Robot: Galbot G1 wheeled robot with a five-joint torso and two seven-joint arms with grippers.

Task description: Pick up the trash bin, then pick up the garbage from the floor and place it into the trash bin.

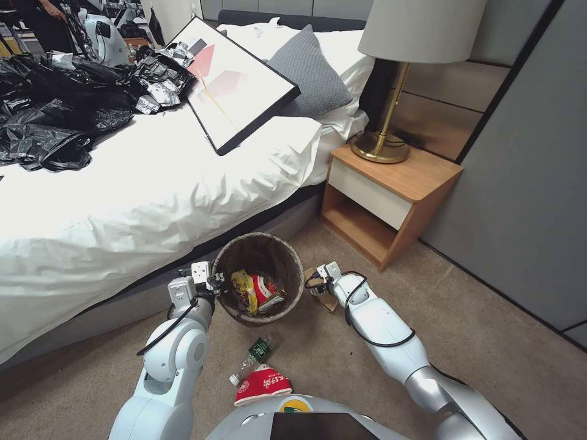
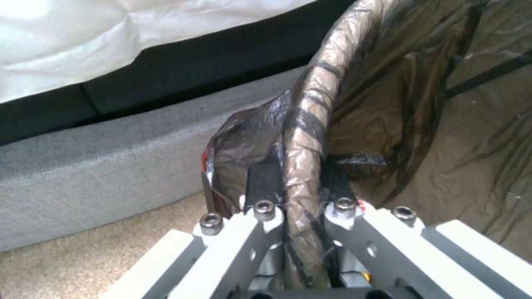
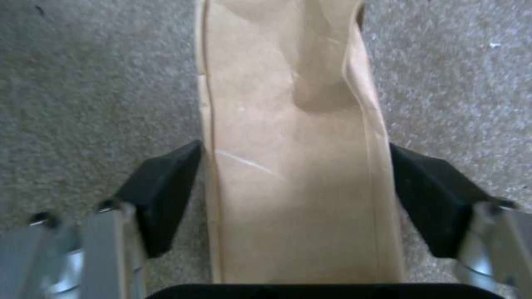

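Note:
The trash bin [image 1: 264, 239], lined with a brown bag, is tilted beside the bed with a yellow wrapper [image 1: 244, 288] and a red wrapper [image 1: 266, 289] inside. My left gripper [image 1: 215, 283] is shut on its bagged rim [image 2: 311, 104], one finger [image 2: 264, 182] outside and one inside. My right gripper [image 1: 317, 282] is down at the carpet just right of the bin, open. Its pads [image 3: 164, 195] stand at both edges of a strip of brown paper [image 3: 288, 104], also seen as brown paper [image 1: 327, 299]. A green-labelled bottle [image 1: 255, 354] and a red-and-white cup [image 1: 263, 385] lie on the floor close to my base.
The bed [image 1: 122, 208] runs along the left, carrying black bags [image 1: 55, 116], a framed picture [image 1: 235, 82] and a grey pillow [image 1: 309, 70]. A wooden nightstand [image 1: 391, 201] with a brass lamp [image 1: 391, 73] stands right of the bin. A grey wall panel [image 1: 526, 183] bounds the right.

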